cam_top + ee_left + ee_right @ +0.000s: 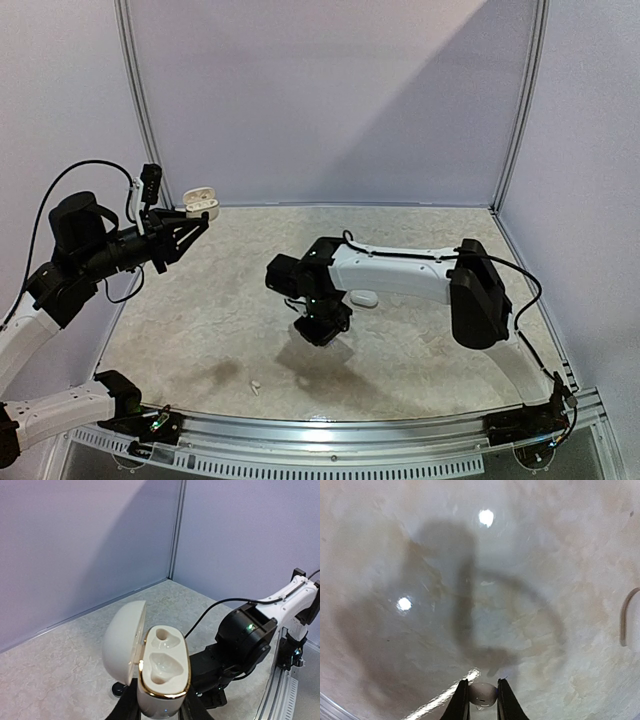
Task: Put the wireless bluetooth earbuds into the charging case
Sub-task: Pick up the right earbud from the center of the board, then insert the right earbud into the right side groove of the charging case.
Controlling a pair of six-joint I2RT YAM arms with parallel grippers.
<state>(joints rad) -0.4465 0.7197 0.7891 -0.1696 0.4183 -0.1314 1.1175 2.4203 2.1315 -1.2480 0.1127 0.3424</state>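
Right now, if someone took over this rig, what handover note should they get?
Left gripper: shut on the charging case, held in the air, lid open, both sockets empty.
Right gripper: shut on a white earbud, above the table.
Lying there: a small white piece near the front edge, likely another bud; a white rounded object by the right arm, identity unclear.
Done: case open, one bud picked up.
Left: seat this bud, then the other; none is in yet.

i find no word, number or sign that i can read. the white case (162, 675) held in my left gripper (158, 713) looks unmarked, and the white bud (483, 695) between the jaws of my right gripper (483, 703) is too blurred to tell.
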